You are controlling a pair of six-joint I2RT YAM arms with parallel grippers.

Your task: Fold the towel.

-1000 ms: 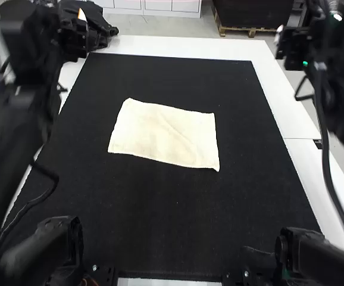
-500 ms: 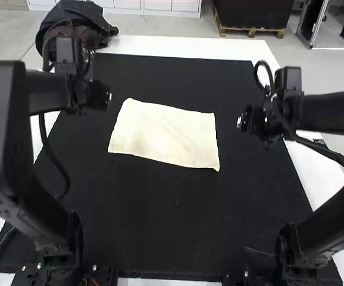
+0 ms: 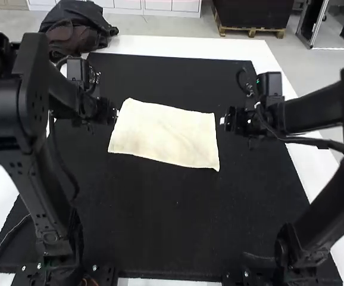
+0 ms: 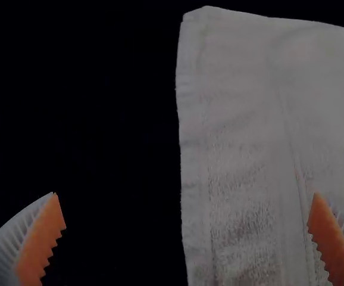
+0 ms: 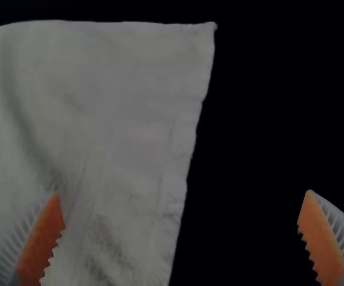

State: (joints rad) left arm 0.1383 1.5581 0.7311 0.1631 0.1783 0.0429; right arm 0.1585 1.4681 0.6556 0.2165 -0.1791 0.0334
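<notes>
High view: the cream, rectangular cloth towel point(image 3: 166, 134) lies spread between the left pincer point(image 3: 118, 112) and right pincer point(image 3: 222, 120). Both pincers gape wide, holding nothing.

From my seat, the high view's edge cuts off the left arm point(image 3: 2, 95) and right arm point(image 3: 318, 112). My wrist views crop the towel point(image 3: 166, 134) and fingers point(image 4: 43, 238), and I can't make out the mat's point(image 3: 160, 208) texture there.

one towel point(image 3: 166, 134), two arms point(image 3: 316, 110), four fingers point(image 4: 40, 241), one mat point(image 3: 166, 220).
</notes>
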